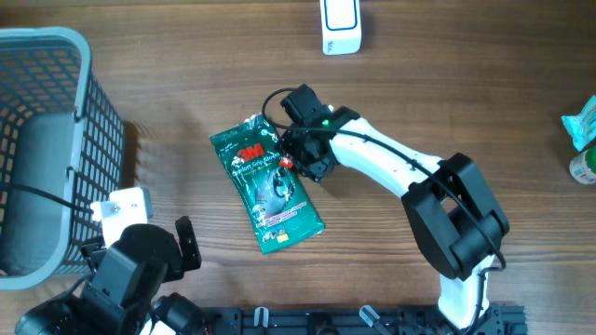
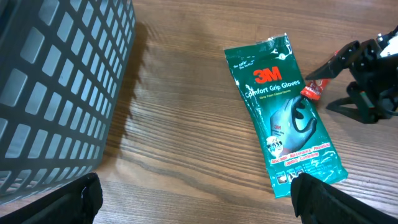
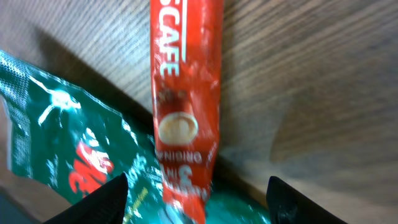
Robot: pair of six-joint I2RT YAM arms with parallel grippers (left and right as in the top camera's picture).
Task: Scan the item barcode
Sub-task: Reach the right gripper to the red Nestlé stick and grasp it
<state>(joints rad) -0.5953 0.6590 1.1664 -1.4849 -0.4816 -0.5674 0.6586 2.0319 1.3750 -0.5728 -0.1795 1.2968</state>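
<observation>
Fingers (image 3: 109, 200) of the right pincer (image 3: 198, 198) stand apart, released, one on each side of a red Nescafé sachet (image 3: 186, 93), with a gap showing between each finger and the sachet. The sachet lies flat on the wooden table (image 1: 186, 74), one end overlapping the edge of a green 3M Comfort Grip Gloves packet (image 3: 68, 155).

From overhead, the right pincer sits low over the packet's upper right edge, near the middle of the table. Its white arm (image 1: 391, 158) stretches away to the lower right. Bare wood lies open above and to the right of the pincer. The glove packet (image 1: 265, 186) lies slanted and blocks the side towards the lower left.

Further out, a white boxy device (image 1: 340, 26) stands at the far edge, well apart from the sachet. A grey plastic basket (image 1: 47, 140) fills the left side. Green and white items (image 1: 582, 126) sit at the right edge, too cropped to name.

The left pincer (image 2: 199, 200) hangs at the near left corner beside the basket, fingers spread wide and holding nothing, with open table between it and the packet.
</observation>
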